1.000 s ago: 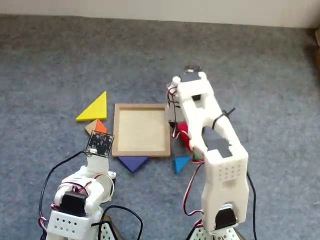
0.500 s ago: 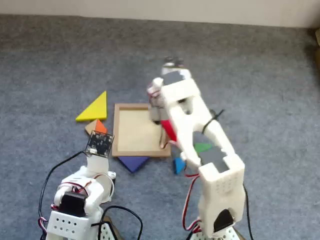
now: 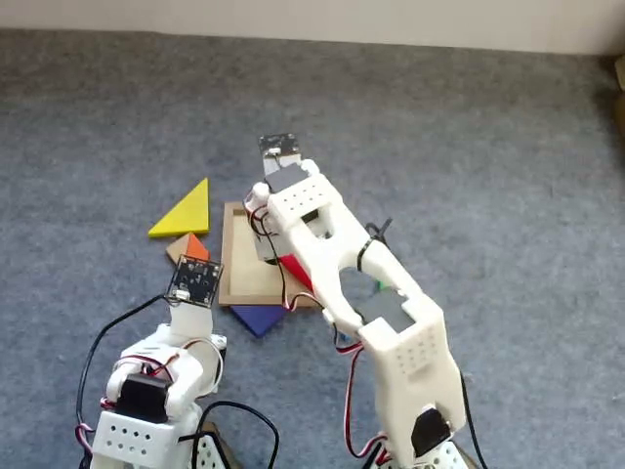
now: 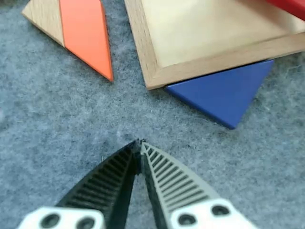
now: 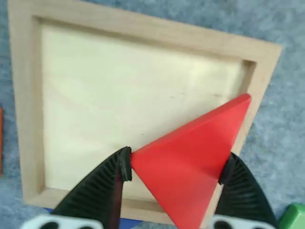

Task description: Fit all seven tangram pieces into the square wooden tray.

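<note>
Just over tray (image 5: 143,29), red triangle (image 5: 190,148) in right gripper (image 5: 176,165)

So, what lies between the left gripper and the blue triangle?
Only bare grey carpet: the left wrist view shows nothing between the left gripper, shut, and the blue triangle by the wooden tray.

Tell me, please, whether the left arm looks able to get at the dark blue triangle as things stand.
Probably yes: only bare carpet lies between the shut left gripper and the dark blue triangle, though the wooden tray right beside it may hamper a grasp.
</note>
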